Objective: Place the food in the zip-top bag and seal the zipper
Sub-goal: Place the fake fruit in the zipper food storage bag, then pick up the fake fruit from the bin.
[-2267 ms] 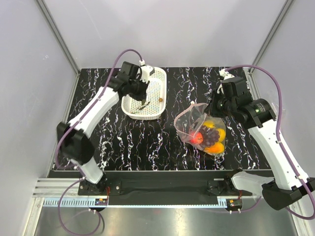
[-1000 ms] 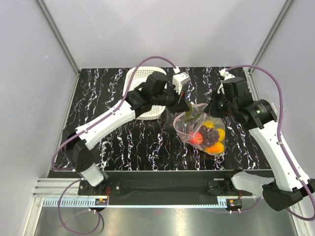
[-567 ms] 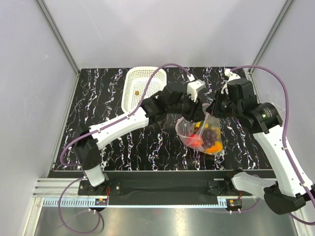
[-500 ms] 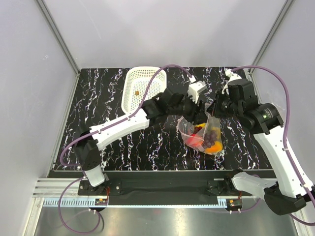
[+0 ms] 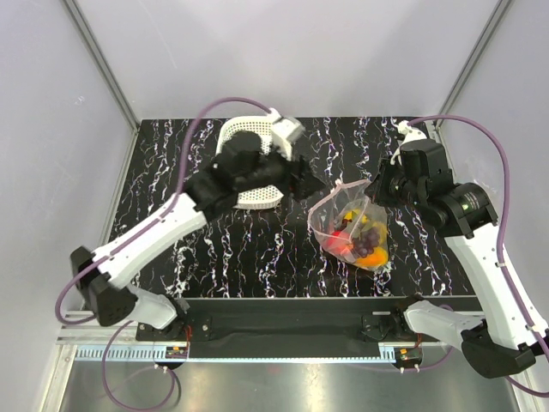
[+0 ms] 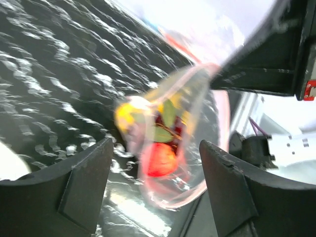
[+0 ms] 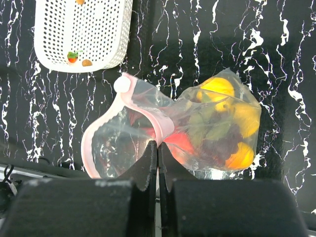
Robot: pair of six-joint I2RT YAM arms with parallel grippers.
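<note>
A white lattice basket [image 7: 81, 29] sits on the black marbled desk [image 5: 171, 172] near the zip-top bag [image 5: 352, 225], with a few small scraps in it. From above, the left arm covers much of it. The left tool [image 5: 310, 182], jaws spread and empty, hangs between basket and bag. The right tool [image 7: 157, 147] pinches the bag's pink zipper [image 7: 98, 129] beside the gaping mouth. The food [image 7: 217, 118] lies inside the crinkly clear plastic. The left wrist view is smeared.
</note>
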